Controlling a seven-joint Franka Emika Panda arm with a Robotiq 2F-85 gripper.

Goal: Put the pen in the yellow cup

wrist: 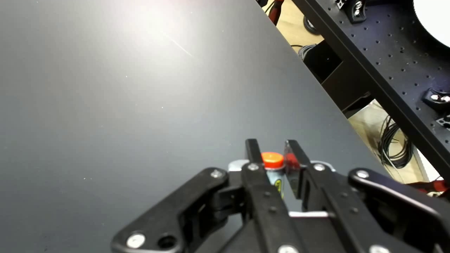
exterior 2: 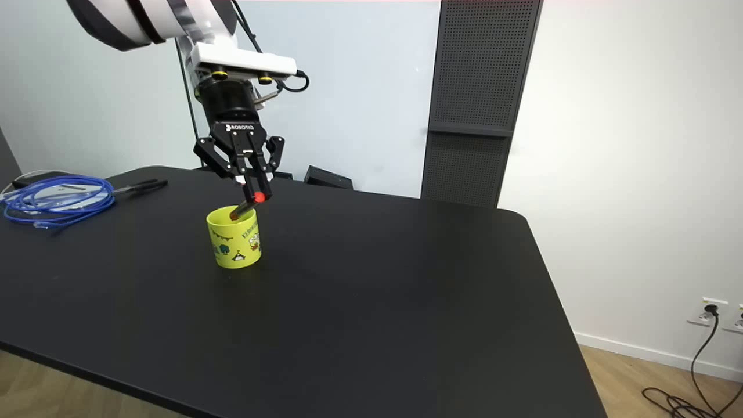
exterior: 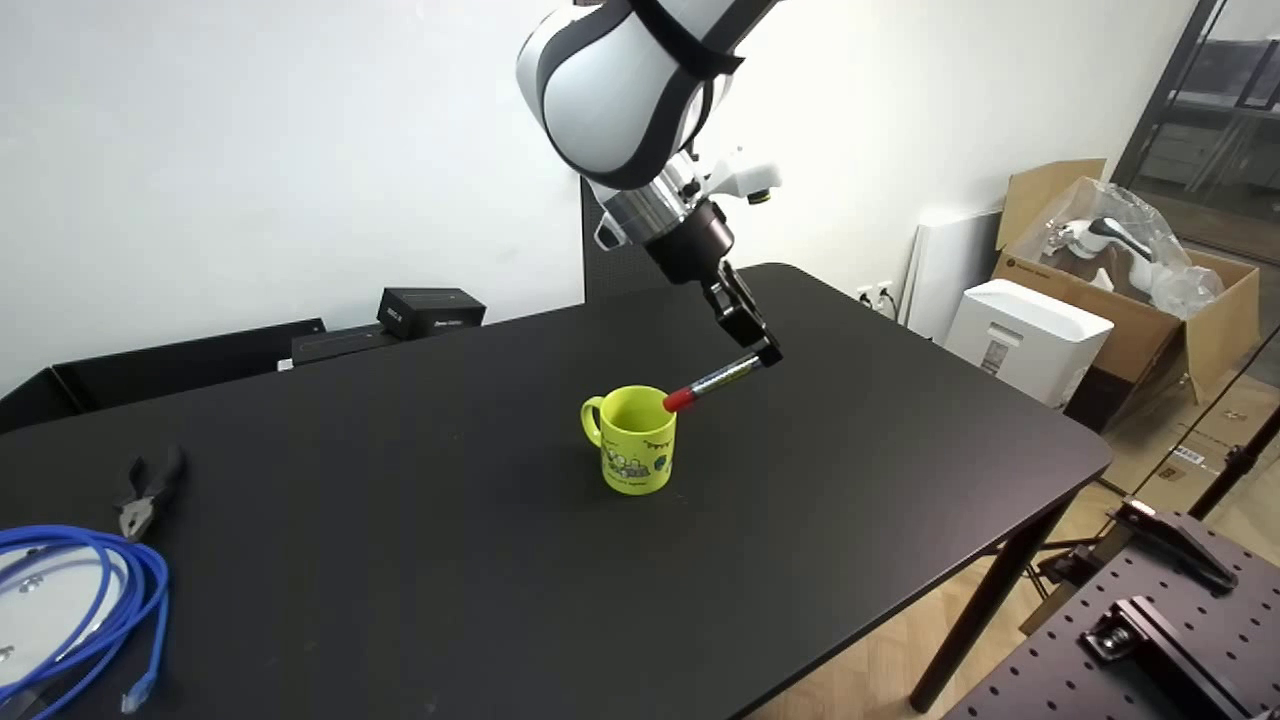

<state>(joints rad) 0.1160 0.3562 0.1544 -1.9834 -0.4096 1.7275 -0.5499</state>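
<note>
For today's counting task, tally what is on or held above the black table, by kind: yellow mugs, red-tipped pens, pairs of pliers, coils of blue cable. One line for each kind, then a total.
Yellow mug: 1
Red-tipped pen, held in the gripper: 1
Pair of pliers: 1
Coil of blue cable: 1
Total: 4

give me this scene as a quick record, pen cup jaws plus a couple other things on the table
held object: pen, grey with red ends, tilted, lower end toward the cup
jaws: closed on the pen near its upper end
cup: yellow, printed, upright
pen against cup: lower end at the mouth; whether it dips inside or is just above, cannot tell
surface: black table
also on it: blue coiled cable, with pliers beside it
status: pen not yet released into the cup
</note>
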